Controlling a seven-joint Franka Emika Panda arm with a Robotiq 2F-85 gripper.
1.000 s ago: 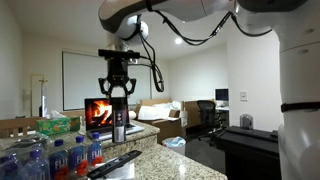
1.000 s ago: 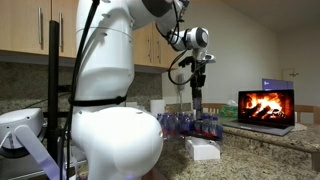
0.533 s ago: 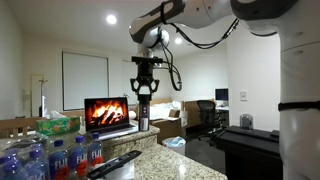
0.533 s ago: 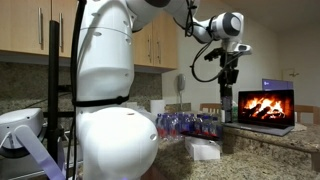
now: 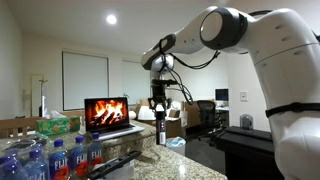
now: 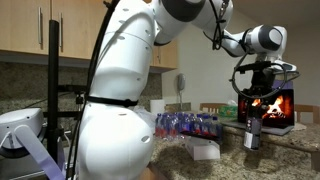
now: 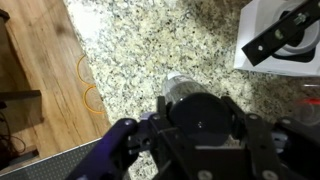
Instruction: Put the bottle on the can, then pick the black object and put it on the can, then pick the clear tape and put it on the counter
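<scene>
Gripping the bottle, the pincer shows clearly in exterior and wrist views.

In an exterior view the camera stands low, almost at the height of the tabletop and very near the water bottles. It looks along the tabletop to the laptop and the room behind. In an exterior view the camera stands close behind my white body and faces the cupboards. Both exterior views share the laptop and the water bottles. The wrist camera sits above my jaws and looks straight down, from near, on the tabletop and the wooden floor.
</scene>
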